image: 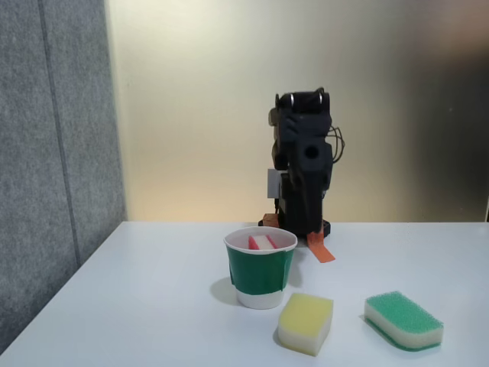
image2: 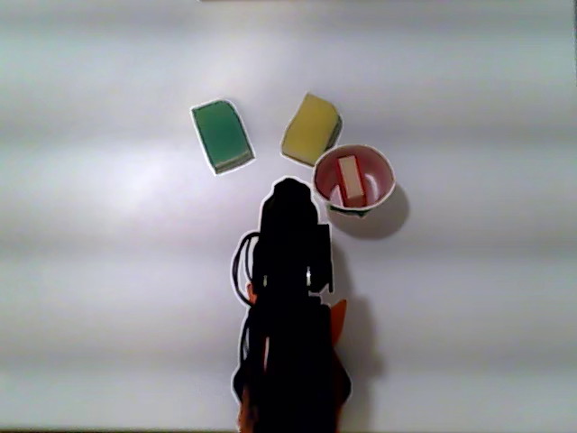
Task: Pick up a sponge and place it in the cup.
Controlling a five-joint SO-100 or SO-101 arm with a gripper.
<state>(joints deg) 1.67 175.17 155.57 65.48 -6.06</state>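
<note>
The red-topped sponge point(image: 262, 242) stands on edge inside the green paper cup point(image: 260, 275), its top just showing above the white rim. From above in the other view, the sponge point(image2: 350, 177) leans in the cup point(image2: 382, 171). My black arm point(image2: 288, 271) is folded up behind the cup and touches nothing. My gripper point(image: 317, 243) hangs low at the arm's foot. How the jaws stand is hidden.
A yellow-topped sponge point(image: 306, 323) lies in front of the cup, and a green-topped sponge point(image: 403, 320) lies to its right in the fixed view. Grey panel wall point(image: 53, 153) borders the white table point(image: 137, 306) on the left.
</note>
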